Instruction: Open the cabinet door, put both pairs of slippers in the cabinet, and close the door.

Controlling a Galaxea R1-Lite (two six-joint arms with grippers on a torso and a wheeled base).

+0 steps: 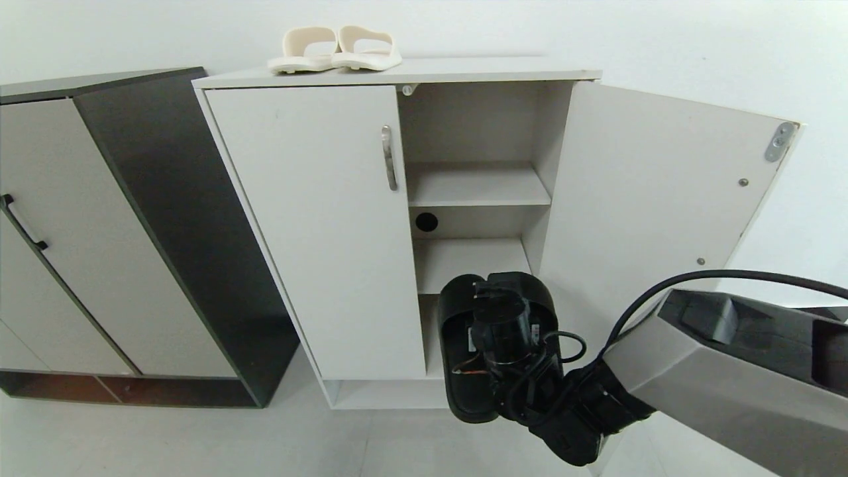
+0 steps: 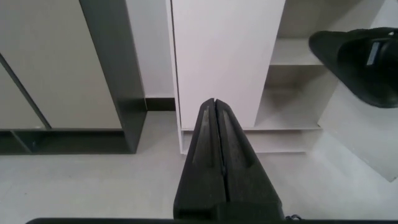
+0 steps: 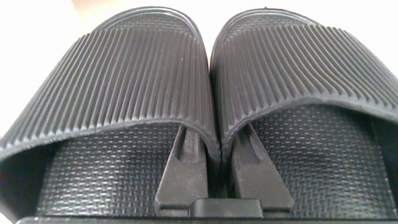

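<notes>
The right claw is pinching the black slippers. One finger is sitting inside each shoe, squeezing their inner sides together. It is holding them at the low shelves of the white cabinet, whose right door is standing open. The left claw is pressed tight together, holding nothing. The cream slippers are sitting on the cabinet's top.

Count from my side: 2 black ribbed rubber slippers, 2 cream open-toe slippers. 2 cabinets: white wooden cabinet, grey dark-sided cabinet. White one: 2 doors, shut door and open door, plus 2 inner shelves. 2 handles: metal bar handle, black bar handle.
</notes>
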